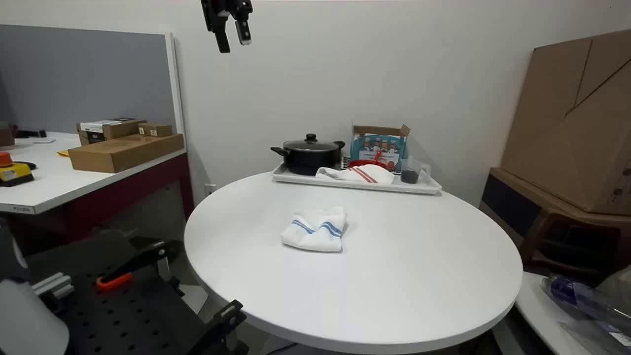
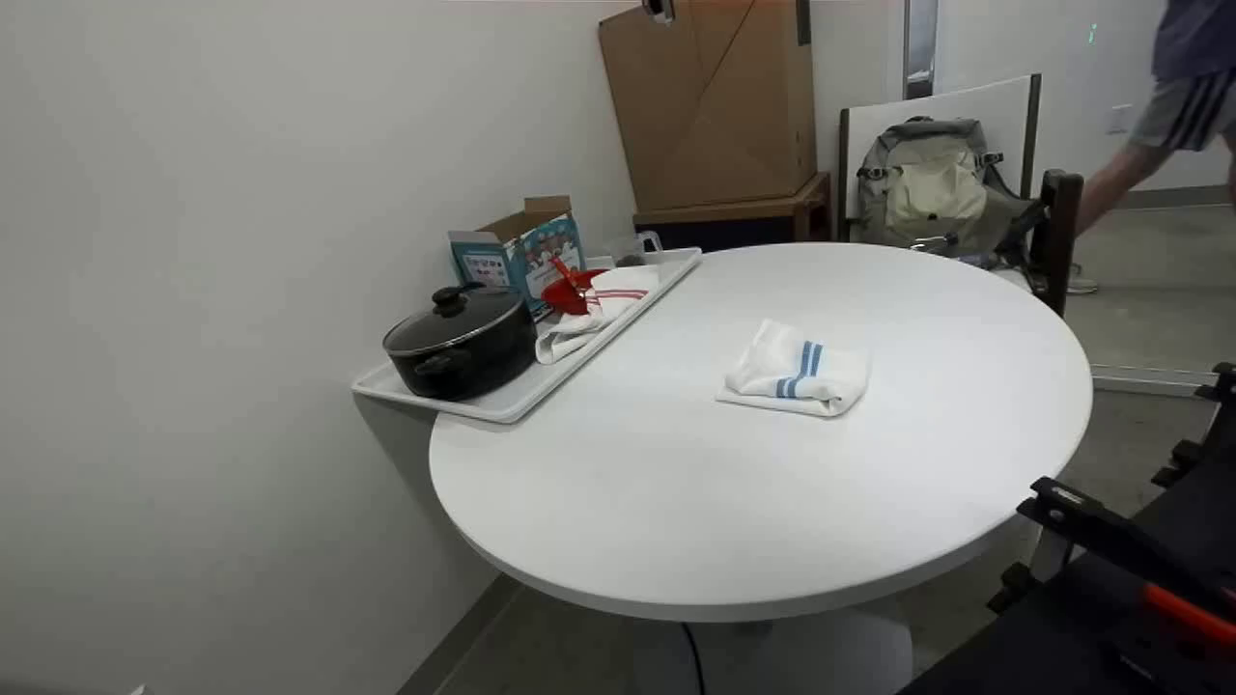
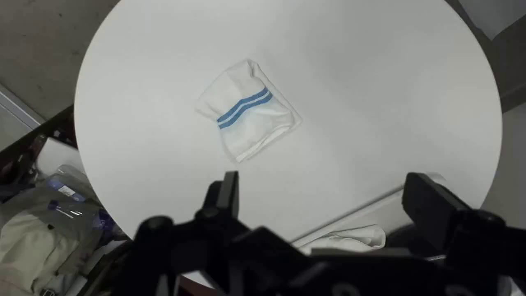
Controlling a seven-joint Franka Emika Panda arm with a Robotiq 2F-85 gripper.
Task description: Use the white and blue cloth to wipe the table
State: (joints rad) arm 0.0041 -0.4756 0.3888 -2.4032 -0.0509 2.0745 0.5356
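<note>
The white cloth with blue stripes lies folded and slightly rumpled near the middle of the round white table. It also shows in an exterior view and in the wrist view. My gripper is high above the table, well apart from the cloth. In the wrist view the gripper has its fingers wide apart with nothing between them. Only a fingertip of the gripper shows at the top edge in an exterior view.
A white tray at the table's wall side holds a black lidded pot, a white cloth with red stripes, a red pan, a clear cup and a blue box. A person stands in the background.
</note>
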